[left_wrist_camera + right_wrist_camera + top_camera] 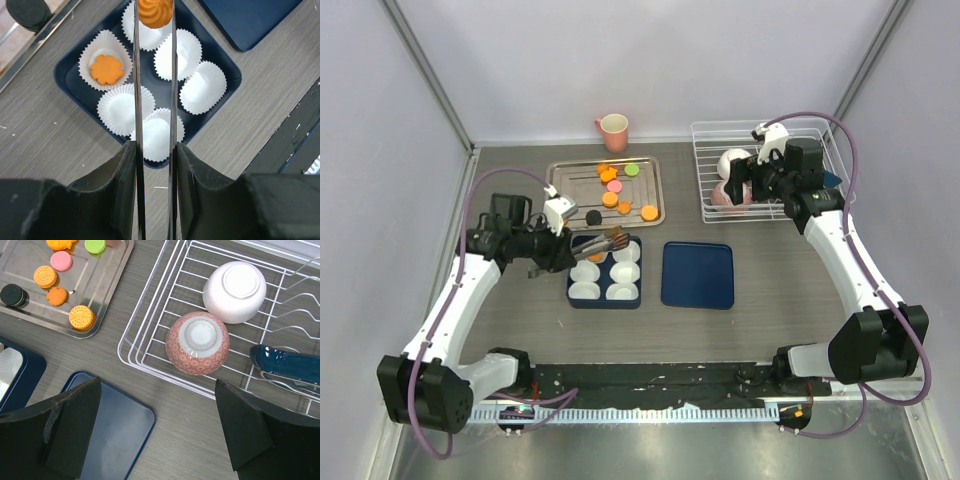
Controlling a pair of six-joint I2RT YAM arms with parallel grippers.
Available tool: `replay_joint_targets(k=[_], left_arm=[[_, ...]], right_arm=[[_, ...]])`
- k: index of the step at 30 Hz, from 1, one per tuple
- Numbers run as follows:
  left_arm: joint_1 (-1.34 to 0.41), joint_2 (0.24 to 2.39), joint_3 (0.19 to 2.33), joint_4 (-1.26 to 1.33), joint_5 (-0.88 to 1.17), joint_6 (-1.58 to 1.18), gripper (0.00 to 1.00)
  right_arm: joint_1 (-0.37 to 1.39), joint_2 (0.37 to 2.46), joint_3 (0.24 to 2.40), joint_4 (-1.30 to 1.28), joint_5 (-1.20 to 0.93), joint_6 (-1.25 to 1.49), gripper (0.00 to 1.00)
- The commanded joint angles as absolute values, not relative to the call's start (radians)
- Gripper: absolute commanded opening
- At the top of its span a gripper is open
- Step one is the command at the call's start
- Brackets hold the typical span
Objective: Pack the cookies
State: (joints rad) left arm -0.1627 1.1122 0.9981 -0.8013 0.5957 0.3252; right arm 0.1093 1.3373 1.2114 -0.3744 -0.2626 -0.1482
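My left gripper (558,253) is shut on metal tongs (597,242); in the left wrist view the gripper (156,150) grips the two blades (137,90). Their tips pinch an orange swirl cookie (155,12) over a far white cup of the dark blue box (604,297). An orange flower cookie (106,69) lies in another cup. More cookies, orange (610,199), pink (614,186), green (632,170) and black (592,216), lie on the metal tray (655,190). My right gripper (745,185) is open and empty, above the wire rack.
A dark blue lid (698,275) lies right of the box. A pink mug (613,127) stands behind the tray. The white wire rack (705,150) at the back right holds a white bowl (235,285), a red patterned bowl (197,342) and a blue dish (285,365).
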Motion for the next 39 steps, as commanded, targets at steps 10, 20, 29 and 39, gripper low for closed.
replay_joint_targets(k=[10,20,29,39], left_arm=[[-0.221,1.137,0.96,-0.715,0.592,0.305,0.2],[-0.236,1.164,0.957,-0.681,0.571,0.291,0.23],[-0.247,1.178,0.942,-0.653,0.545,0.291,0.23],[-0.252,1.183,0.925,-0.63,0.523,0.295,0.29]], right_arm=[[0.113,1.324,1.216,-0.344,-0.247,-0.153,1.0],[0.112,1.321,1.216,-0.344,-0.247,-0.155,1.0],[0.112,1.322,1.215,-0.344,-0.245,-0.156,1.0],[0.112,1.322,1.213,-0.344,-0.245,-0.156,0.99]])
